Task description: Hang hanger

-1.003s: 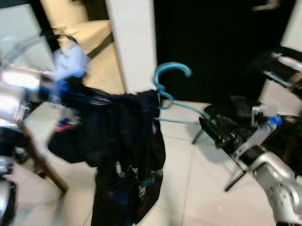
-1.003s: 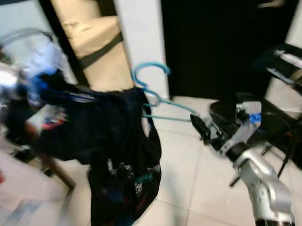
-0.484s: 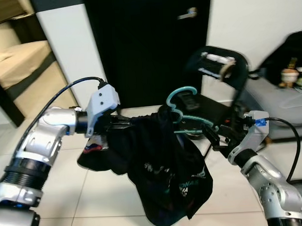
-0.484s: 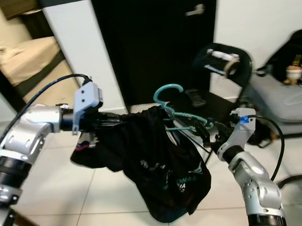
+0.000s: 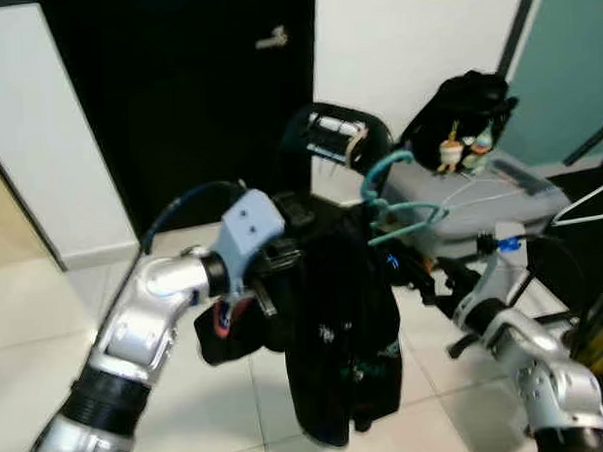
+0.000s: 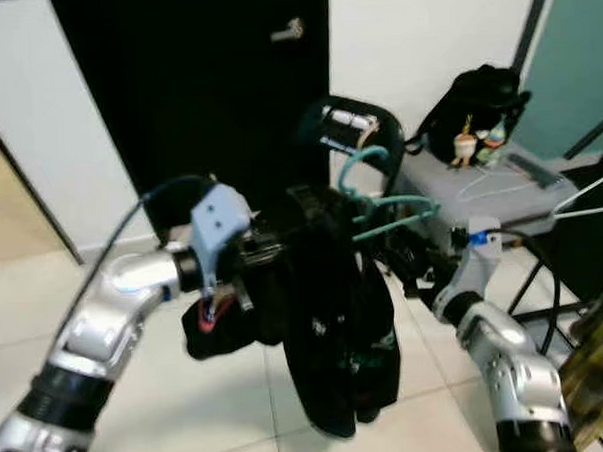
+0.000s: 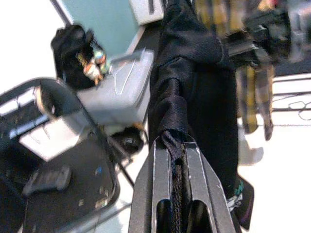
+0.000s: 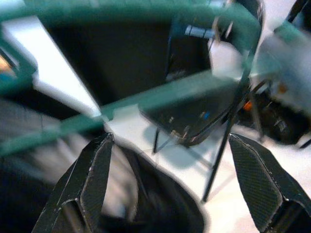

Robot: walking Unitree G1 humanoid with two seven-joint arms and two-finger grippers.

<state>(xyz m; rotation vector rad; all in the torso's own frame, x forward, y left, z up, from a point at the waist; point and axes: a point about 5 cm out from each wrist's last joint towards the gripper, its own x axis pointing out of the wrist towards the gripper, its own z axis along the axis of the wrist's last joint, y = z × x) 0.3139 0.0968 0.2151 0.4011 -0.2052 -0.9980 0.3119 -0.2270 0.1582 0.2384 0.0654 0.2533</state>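
Left eye: my left claw [image 5: 276,275] grips black garment [image 5: 341,334] draped on teal hanger [image 5: 400,197], held above tile floor [image 5: 25,318].
Left wrist: fingers [image 7: 158,184] pressed tight on fabric.
Right wrist: my right claw [image 8: 175,187] spread wide, hanger bar [image 8: 146,104] beyond fingertips.
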